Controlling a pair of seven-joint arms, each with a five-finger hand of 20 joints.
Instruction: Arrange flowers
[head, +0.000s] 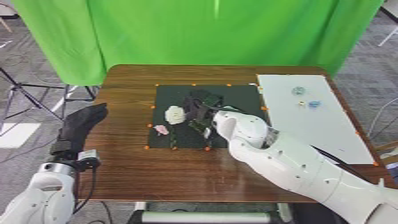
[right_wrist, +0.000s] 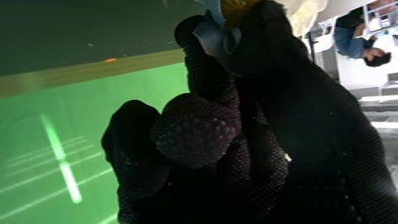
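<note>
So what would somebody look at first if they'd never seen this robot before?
Probably the big bright green curtain behind the table, because it's such a huge splash of colour. Next might come the robot's black-gloved right hand over the dark mat, pinching a light blue flower in the right wrist view. The puffy white flower just left of that hand stands out too.

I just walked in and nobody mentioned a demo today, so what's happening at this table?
A robot is arranging flowers. Its right hand is over the dark mat, pinching a pale blue flower with a yellow middle. A white flower and a pink flower are on the mat, with small blooms on the white board. The left hand is by the table's left edge.
</note>
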